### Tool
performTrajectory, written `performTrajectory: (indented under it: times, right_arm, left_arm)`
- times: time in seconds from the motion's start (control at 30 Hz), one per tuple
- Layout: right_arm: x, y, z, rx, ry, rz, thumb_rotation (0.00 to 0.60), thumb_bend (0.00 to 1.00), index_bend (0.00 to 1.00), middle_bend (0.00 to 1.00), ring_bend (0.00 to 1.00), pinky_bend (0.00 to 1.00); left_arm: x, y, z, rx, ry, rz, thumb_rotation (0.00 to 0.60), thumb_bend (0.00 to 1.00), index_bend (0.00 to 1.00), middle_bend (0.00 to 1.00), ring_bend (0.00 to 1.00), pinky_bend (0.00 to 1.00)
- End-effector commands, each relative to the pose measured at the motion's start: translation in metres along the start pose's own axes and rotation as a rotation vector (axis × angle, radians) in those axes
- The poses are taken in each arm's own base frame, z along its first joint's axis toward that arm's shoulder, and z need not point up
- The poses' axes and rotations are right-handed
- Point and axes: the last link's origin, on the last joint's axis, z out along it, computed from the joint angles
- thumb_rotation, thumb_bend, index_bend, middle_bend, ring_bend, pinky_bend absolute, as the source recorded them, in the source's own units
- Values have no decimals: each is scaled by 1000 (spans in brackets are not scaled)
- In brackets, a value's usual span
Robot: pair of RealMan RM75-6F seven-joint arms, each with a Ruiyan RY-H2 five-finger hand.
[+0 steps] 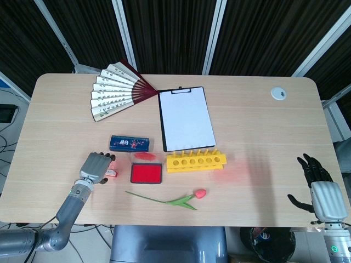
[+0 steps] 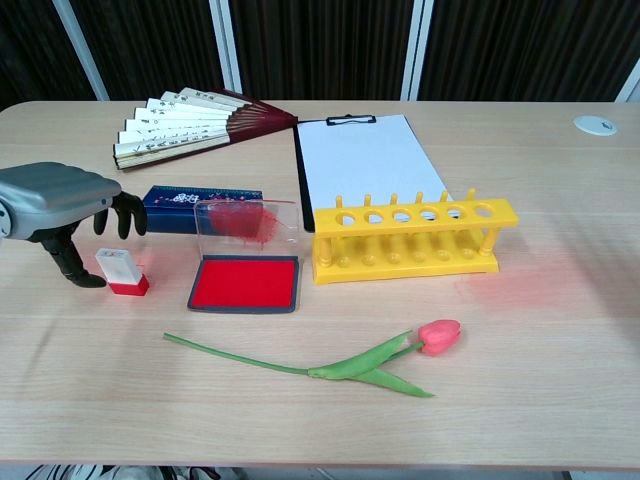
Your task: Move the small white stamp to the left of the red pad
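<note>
The small white stamp with a red base stands upright on the table, just left of the red pad; from the head view the stamp is a small white and red spot beside the pad. My left hand hovers just left of the stamp, fingers spread apart, with a small gap to it. In the head view this left hand sits just left of the stamp. Off at the table's right edge, my right hand is open and holds nothing.
A blue box and a clear pad lid lie behind the pad. A yellow tube rack, a clipboard, a folding fan and a tulip are also on the table.
</note>
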Motion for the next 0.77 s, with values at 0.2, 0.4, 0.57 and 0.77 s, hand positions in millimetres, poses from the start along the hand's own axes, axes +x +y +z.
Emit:
performTrajectory:
  times: [0.2, 0.4, 0.57, 0.77]
  right_arm:
    - [0, 1, 0, -4, -3, -4, 600, 249, 68, 0, 0, 193]
    - [-2, 0, 0, -3, -9, -21, 600, 249, 68, 0, 0, 193]
    - [-3, -1, -1, -5, -9, -36, 600, 249, 68, 0, 0, 193]
    - [-5, -1, -1, -8, -12, -49, 600, 249, 68, 0, 0, 193]
  left_arm:
    - [29, -22, -29, 42, 151, -76, 600, 117, 92, 26, 58, 132]
    - [41, -49, -74, 59, 272, -129, 600, 105, 0, 0, 0, 13]
    - [36, -76, -113, 93, 328, -176, 600, 94, 0, 0, 0, 0]
    - [21, -106, -151, 162, 386, -194, 600, 88, 0, 0, 0, 0]
